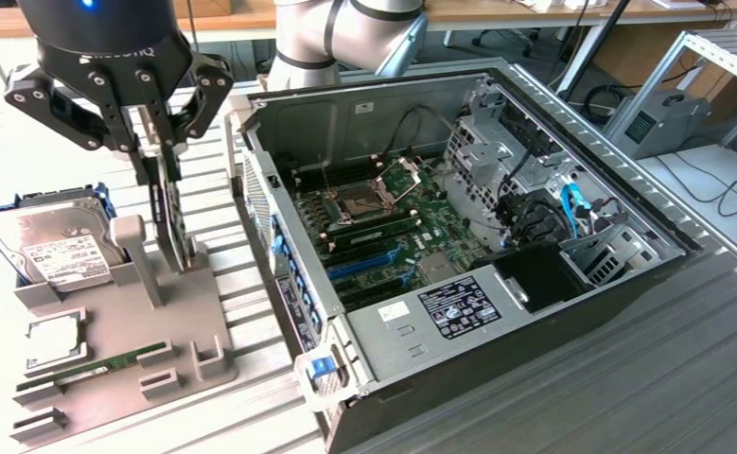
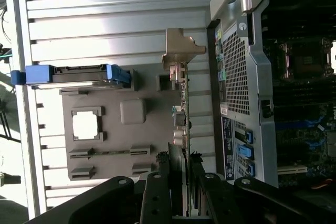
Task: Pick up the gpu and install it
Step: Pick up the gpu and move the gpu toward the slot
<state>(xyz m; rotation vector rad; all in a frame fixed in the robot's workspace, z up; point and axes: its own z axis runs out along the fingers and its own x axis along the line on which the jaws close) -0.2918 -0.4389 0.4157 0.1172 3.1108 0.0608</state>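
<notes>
We are pinching the gpu (image 1: 170, 218) by its top edge with our jaws. It is standing upright in the holder (image 1: 115, 350) just beside the case (image 1: 342, 118), likely keeping that edge graspable.

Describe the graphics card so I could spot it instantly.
On the exterior view's left, beside the open computer case, lies a grey holder tray. The gpu stands on edge there, beneath the tool: a thin dark card, unlike the boxy silver hard drive beside it.
</notes>
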